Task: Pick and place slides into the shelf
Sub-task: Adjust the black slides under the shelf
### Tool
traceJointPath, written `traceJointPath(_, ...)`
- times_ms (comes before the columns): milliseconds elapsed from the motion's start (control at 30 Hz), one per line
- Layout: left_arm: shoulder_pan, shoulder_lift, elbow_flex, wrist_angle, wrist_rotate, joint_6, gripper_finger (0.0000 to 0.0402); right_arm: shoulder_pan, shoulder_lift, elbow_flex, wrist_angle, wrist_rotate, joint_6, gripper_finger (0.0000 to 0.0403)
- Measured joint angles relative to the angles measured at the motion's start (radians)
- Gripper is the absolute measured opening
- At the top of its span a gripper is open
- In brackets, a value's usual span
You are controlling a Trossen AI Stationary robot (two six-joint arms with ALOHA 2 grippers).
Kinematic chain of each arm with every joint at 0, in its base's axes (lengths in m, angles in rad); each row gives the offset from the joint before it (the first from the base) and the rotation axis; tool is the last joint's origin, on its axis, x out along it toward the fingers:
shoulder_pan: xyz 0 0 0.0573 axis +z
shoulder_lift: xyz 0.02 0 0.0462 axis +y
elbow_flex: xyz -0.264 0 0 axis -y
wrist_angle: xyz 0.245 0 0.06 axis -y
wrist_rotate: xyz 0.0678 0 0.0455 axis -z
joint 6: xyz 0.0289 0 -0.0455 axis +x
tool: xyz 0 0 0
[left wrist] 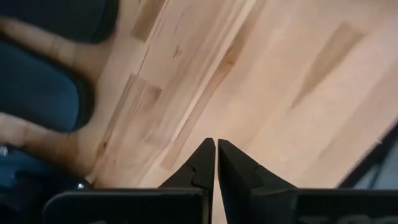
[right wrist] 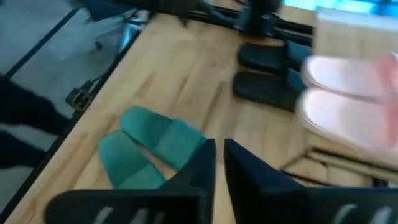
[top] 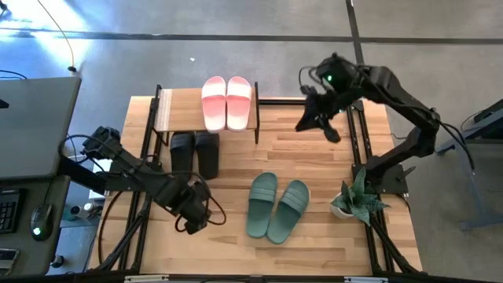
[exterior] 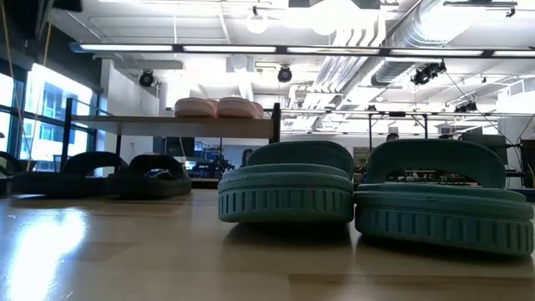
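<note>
The shelf stands at the table's far left, and its wooden top board carries the pale pink slides. The black slides lie flat on the table just in front of the shelf. The sage green slides rest on their soles at the table's middle, nearer the front. My left gripper is shut, raised over bare wood left of the green pair. My right gripper is shut, raised over the far right.
A small potted plant stands by the right arm's base at the table's right edge. A grey desk adjoins the table's left side. Bare wood lies between the shelf, the green slides and the right arm.
</note>
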Motion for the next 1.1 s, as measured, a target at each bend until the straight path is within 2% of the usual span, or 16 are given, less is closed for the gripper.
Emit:
traceJointPath(133, -0.019, 0.012, -0.087, 0.079, 0.0, -0.064, 0.0003, 0.094, -0.024, -0.073, 0.075, 0.026, 0.01, 0.0005)
traceJointPath(267, -0.015, 0.012, -0.214, 0.229, 0.011, -0.1, 0.0003, 0.096, -0.129, -0.32, 0.265, 0.05, 0.068, 0.0001)
traceJointPath(400, -0.015, 0.012, -0.319, 0.292, 0.016, -0.137, 0.0001, 0.059, -0.254, -0.552, 0.449, 0.193, 0.144, 0.0001)
traceJointPath(500, -0.015, 0.012, -0.385, 0.309, 0.05, -0.163, 0.0002, 0.045, -0.329, -0.638, 0.489, 0.284, 0.17, 0.0001)
traceJointPath(733, 0.038, 0.012, -0.498, 0.42, 0.084, -0.16, 0.0001, 0.044, -0.406, -0.714, 0.526, 0.29, 0.229, 0.0)
traceJointPath(867, 0.111, 0.012, -0.536, 0.483, 0.078, -0.107, 0.0, 0.044, -0.406, -0.716, 0.525, 0.29, 0.244, 0.0)
traceJointPath(1100, 0.251, 0.012, -0.603, 0.493, 0.085, -0.043, 0.0, 0.044, -0.406, -0.716, 0.519, 0.29, 0.246, 0.0)
